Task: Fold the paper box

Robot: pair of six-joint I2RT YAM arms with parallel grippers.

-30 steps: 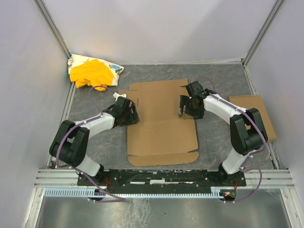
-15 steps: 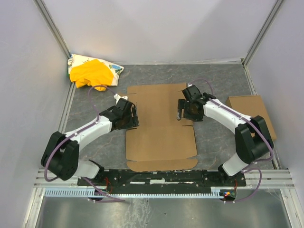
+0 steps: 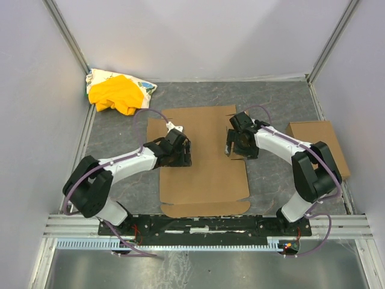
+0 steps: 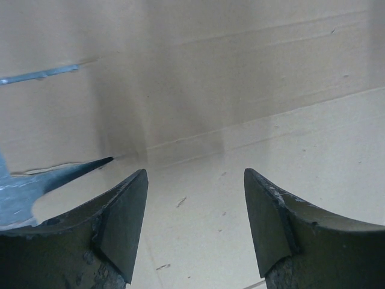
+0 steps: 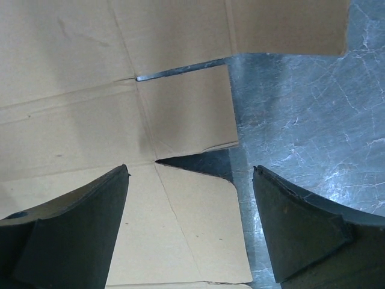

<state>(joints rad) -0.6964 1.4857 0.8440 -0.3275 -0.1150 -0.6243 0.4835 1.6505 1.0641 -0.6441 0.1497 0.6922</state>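
The paper box [image 3: 204, 162] lies flat and unfolded in the middle of the bench [image 3: 271, 102], the left claw [image 4: 195, 176] open over its left part, the right claw [image 5: 191, 170] open over its right edge.

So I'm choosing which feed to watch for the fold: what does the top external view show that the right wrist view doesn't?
Only the top external view shows the whole paper box, the left gripper, the yellow cloth bundle and the smaller cardboard rectangle. Only the right wrist view shows the cut slit and notch at the box's edge up close. Both show the open right gripper, the box and the table.
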